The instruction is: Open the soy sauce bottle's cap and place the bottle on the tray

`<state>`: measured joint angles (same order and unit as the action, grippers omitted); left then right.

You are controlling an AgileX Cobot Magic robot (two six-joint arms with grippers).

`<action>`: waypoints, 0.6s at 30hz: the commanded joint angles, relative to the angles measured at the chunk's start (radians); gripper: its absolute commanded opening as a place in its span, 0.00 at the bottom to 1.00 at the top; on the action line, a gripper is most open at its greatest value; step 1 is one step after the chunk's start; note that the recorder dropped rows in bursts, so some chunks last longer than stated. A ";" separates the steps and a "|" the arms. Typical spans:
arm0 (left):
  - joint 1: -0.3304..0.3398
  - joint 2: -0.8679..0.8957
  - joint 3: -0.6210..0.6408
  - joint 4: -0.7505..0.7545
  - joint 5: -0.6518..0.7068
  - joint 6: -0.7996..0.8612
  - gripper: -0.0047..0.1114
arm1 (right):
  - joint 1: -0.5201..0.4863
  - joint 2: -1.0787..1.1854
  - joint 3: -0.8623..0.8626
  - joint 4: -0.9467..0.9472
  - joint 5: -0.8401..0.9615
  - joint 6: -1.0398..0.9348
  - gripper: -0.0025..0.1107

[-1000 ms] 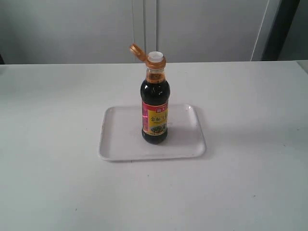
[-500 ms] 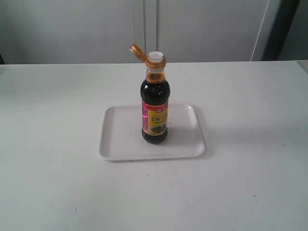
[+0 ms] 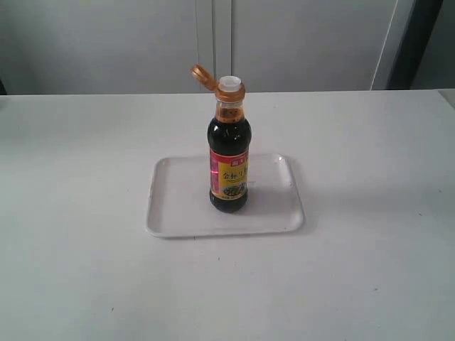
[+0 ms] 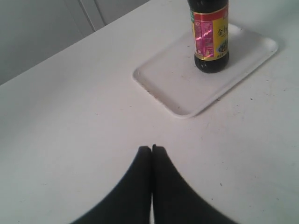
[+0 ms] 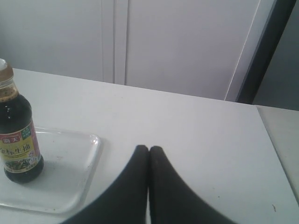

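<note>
The soy sauce bottle (image 3: 229, 163) stands upright on the white tray (image 3: 178, 206), a little right of the tray's middle. Its orange-gold cap (image 3: 202, 74) is flipped open and leans back to the left, baring the white spout (image 3: 229, 85). The bottle (image 4: 210, 37) and tray (image 4: 173, 84) also show in the left wrist view, well away from my left gripper (image 4: 152, 148), which is shut and empty. In the right wrist view the bottle (image 5: 17, 140) stands on the tray (image 5: 70, 177), apart from my right gripper (image 5: 148, 148), shut with nothing in it. Neither gripper appears in the exterior view.
The white table (image 3: 370, 270) spreads around the tray on all sides. A pale wall with panel seams (image 3: 213, 35) rises behind the table's far edge, and a dark vertical strip (image 3: 416, 42) stands at the back right.
</note>
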<state>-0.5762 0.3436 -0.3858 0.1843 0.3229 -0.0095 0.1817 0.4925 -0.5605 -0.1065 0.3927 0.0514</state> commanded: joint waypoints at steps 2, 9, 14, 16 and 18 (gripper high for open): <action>-0.003 -0.006 0.029 -0.046 -0.034 0.018 0.04 | -0.004 -0.004 0.005 -0.001 0.002 0.006 0.02; 0.065 -0.006 0.029 -0.134 -0.045 0.066 0.04 | -0.004 -0.004 0.005 -0.001 0.002 0.006 0.02; 0.217 -0.006 0.032 -0.184 -0.044 0.058 0.04 | -0.004 -0.004 0.005 -0.001 0.002 0.006 0.02; 0.266 -0.006 0.053 -0.184 -0.068 0.048 0.04 | -0.004 -0.004 0.005 -0.001 0.002 0.006 0.02; 0.300 -0.006 0.094 -0.184 -0.111 0.046 0.04 | -0.004 -0.004 0.005 -0.001 0.002 0.006 0.02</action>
<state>-0.3028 0.3436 -0.3262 0.0141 0.2467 0.0461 0.1817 0.4925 -0.5605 -0.1065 0.3927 0.0514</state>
